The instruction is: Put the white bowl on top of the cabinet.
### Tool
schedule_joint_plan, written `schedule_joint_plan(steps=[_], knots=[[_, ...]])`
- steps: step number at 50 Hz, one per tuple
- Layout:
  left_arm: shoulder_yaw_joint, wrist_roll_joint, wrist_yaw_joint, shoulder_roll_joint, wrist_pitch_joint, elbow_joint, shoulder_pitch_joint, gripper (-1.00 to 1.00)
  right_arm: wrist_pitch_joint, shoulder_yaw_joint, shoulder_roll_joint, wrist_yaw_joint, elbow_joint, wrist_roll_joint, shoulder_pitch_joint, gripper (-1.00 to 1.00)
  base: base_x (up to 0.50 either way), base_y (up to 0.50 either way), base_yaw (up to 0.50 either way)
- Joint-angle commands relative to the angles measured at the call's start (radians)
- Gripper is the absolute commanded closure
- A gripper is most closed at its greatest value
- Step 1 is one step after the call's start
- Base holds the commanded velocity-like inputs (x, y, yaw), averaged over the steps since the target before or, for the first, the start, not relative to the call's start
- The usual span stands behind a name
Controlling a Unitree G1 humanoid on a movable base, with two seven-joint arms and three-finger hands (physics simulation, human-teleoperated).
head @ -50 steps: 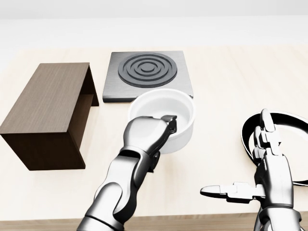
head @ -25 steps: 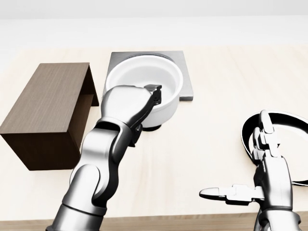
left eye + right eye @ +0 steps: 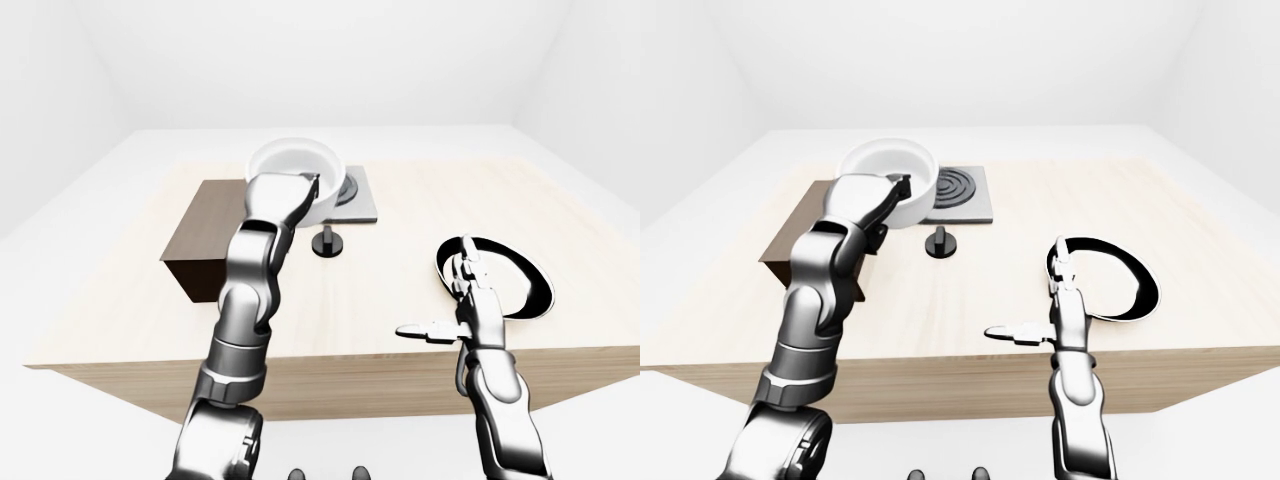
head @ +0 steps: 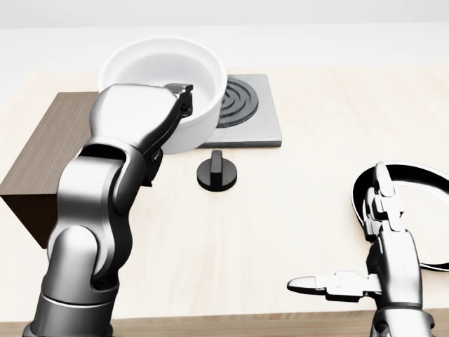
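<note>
The white bowl point(image 4: 165, 70) hangs in the air at the upper left of the head view. It overlaps the right end of the dark brown cabinet point(image 4: 49, 144) and the left part of the stove plate. My left hand point(image 4: 181, 98) is shut on the bowl's near rim, fingers hooked over the edge; the arm hides the cabinet's right side. My right hand point(image 4: 351, 239) stands open low at the right, thumb stretched left and fingers upright, holding nothing.
A grey stove plate point(image 4: 252, 116) with black rings lies right of the bowl. A black knob point(image 4: 217, 172) stands on the wooden table point(image 4: 295, 210) just below it. A black frying pan point(image 4: 421, 196) lies behind my right hand. The table's near edge runs along the bottom.
My left hand has carried the bowl up and to the left, from over the stove plate toward the cabinet. The black knob now shows. The right hand has barely moved.
</note>
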Motion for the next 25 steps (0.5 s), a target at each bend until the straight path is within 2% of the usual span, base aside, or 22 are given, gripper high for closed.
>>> schedule_joint_plan(steps=[1, 18, 25], knots=[[0.048, 0.070, -0.061, 0.050, 0.000, -0.111, -0.031, 1.00, -0.006, 0.007, 0.001, -0.003, 0.005, -0.006, 0.002, -1.00, 0.00, 0.00, 0.00], [0.111, 0.044, -0.096, 0.143, 0.000, -0.143, -0.043, 1.00, -0.019, 0.021, 0.003, -0.008, 0.015, -0.019, 0.006, -1.00, 0.00, 0.00, 0.00], [0.144, 0.029, -0.106, 0.195, 0.000, -0.151, -0.042, 1.00, -0.018, 0.021, 0.004, -0.008, 0.017, -0.022, 0.004, -1.00, 0.00, 0.00, 0.00]])
